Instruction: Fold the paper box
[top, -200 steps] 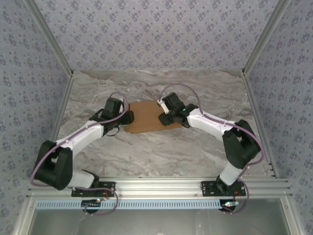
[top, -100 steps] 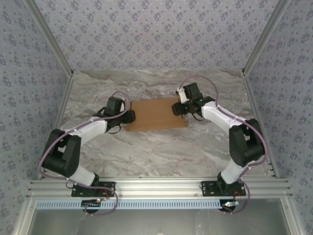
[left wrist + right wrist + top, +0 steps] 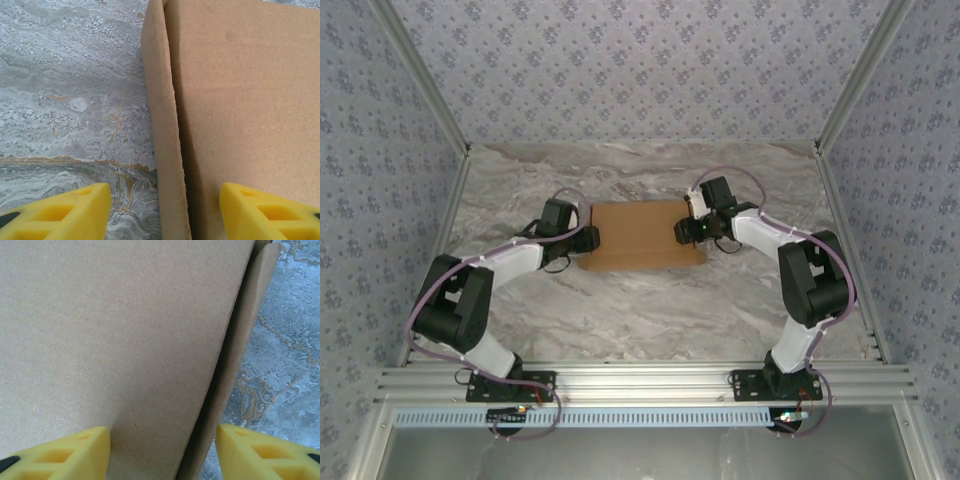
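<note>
The paper box (image 3: 642, 233) is a brown cardboard rectangle lying flat and closed on the middle of the marble table. My left gripper (image 3: 588, 238) is at its left edge and stands open. In the left wrist view the gripper (image 3: 165, 202) straddles the box's left side wall (image 3: 161, 125), with one yellow finger over the table and the other over the lid (image 3: 240, 100). My right gripper (image 3: 686, 232) is open at the box's right edge. In the right wrist view it (image 3: 162, 442) straddles the right side wall (image 3: 245, 340), next to the lid (image 3: 115, 330).
Bare marble table (image 3: 620, 310) lies all round the box. Patterned walls with metal corner posts (image 3: 420, 90) close in the left, right and back. An aluminium rail (image 3: 640, 380) carrying both arm bases runs along the near edge.
My right gripper has moved from over the box's near right part out to its right edge. The left arm's elbow has drawn in; its gripper stayed at the left edge.
</note>
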